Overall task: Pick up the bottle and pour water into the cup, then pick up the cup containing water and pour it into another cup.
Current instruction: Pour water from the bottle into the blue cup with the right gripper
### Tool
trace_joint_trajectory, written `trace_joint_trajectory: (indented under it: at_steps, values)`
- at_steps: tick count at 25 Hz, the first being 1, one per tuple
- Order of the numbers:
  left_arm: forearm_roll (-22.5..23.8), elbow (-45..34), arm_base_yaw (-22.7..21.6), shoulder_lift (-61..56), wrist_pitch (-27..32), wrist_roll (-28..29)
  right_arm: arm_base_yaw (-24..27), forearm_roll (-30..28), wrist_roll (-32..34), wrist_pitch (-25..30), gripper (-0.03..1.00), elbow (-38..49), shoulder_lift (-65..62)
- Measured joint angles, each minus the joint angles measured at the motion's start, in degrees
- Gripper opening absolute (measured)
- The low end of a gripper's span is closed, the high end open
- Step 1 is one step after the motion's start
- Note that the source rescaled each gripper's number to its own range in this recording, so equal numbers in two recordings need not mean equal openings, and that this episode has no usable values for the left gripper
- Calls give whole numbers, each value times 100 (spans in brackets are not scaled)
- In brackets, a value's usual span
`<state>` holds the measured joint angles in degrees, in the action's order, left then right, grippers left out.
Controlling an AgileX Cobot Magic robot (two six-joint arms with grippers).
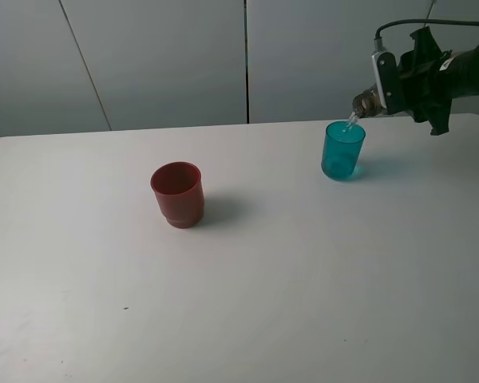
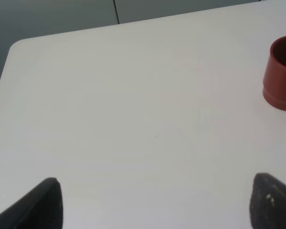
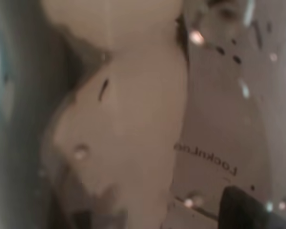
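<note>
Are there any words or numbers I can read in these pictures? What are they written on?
"LocknLo…": on the bottle, seen back to front through its clear wall in the right wrist view; the last letters blur out.
No writing shows on the blue cup, the red cup or the table.

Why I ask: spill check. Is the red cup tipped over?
No, the red cup stands upright on the table, its mouth facing up.
</note>
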<state>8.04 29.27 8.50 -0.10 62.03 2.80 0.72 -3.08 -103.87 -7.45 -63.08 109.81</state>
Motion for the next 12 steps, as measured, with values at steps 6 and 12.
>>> trace_joint_trajectory:
  at_steps: [6,12]
  values:
    - [0,0,0,0,0,0,70,-25,-46,-33,3,0,0]
    - [0,0,0,0,0,0,101,-50,-224,-33,3,0,0]
